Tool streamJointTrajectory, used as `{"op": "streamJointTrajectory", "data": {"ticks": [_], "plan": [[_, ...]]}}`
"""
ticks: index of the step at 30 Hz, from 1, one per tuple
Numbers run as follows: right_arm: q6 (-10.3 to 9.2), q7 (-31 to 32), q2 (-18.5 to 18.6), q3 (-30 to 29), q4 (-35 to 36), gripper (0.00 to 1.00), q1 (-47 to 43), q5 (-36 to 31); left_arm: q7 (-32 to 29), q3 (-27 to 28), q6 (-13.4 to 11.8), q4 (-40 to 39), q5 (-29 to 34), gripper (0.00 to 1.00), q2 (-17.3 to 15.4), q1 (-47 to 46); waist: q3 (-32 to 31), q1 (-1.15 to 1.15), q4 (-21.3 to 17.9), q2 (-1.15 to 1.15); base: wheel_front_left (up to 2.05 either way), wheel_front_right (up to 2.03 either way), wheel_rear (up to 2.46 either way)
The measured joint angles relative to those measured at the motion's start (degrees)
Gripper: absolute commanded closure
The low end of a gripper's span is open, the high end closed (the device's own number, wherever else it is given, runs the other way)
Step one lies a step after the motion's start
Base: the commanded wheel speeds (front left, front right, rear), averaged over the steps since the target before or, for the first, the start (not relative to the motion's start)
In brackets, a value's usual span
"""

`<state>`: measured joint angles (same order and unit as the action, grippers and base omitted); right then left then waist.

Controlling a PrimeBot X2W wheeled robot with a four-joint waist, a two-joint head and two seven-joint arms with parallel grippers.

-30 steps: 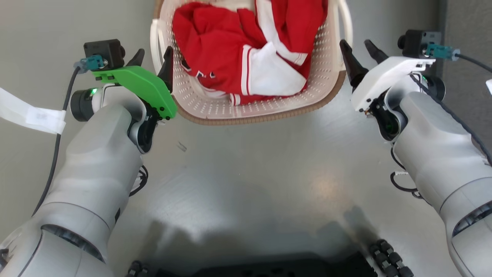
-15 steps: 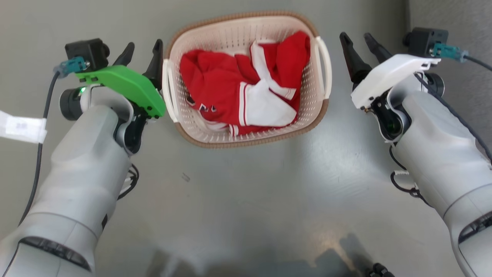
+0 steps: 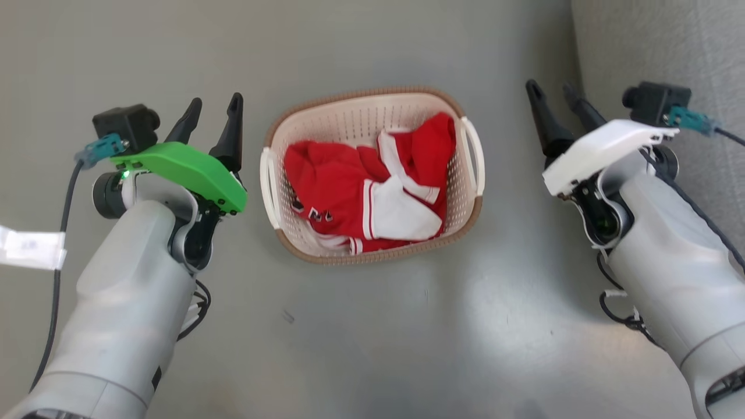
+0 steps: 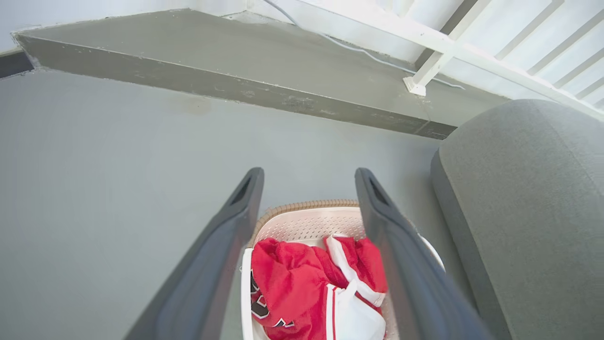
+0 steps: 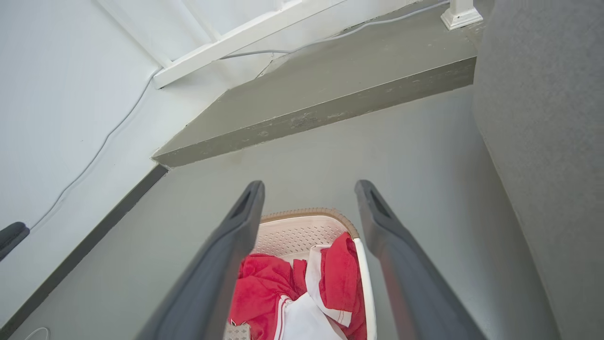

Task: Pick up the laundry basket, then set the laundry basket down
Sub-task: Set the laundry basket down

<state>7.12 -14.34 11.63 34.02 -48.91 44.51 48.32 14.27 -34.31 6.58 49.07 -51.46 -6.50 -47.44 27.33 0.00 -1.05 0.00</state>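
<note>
Cream laundry basket on floor between parted left gripper, right gripper.

Bright, even, diffuse light; shadows faint. Soft glare patch on floor, 5 o'clock in head view. Wrist views: wide-angle bending at edges, fingers soft-focus, wall at 10 o'clock near washed out.
</note>
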Motion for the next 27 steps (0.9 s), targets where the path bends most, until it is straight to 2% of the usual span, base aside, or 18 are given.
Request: {"op": "streamJointTrajectory", "data": {"ticks": [20,27], "plan": [[-0.09,-0.01,-0.05,-11.44,12.29,0.00,-14.84,-7.46,0.00,14.21,-0.56,-15.37,10.14,0.00,-1.29,17.94,-14.70,0.00,0.19,0.00,0.00,0.00,0.00],[-0.91,0.00,0.09,-14.07,16.19,0.00,-22.16,-10.93,0.00,17.81,-1.33,-20.71,13.43,0.00,0.31,24.53,-19.75,0.00,0.27,0.00,0.00,0.00,0.00]]}}
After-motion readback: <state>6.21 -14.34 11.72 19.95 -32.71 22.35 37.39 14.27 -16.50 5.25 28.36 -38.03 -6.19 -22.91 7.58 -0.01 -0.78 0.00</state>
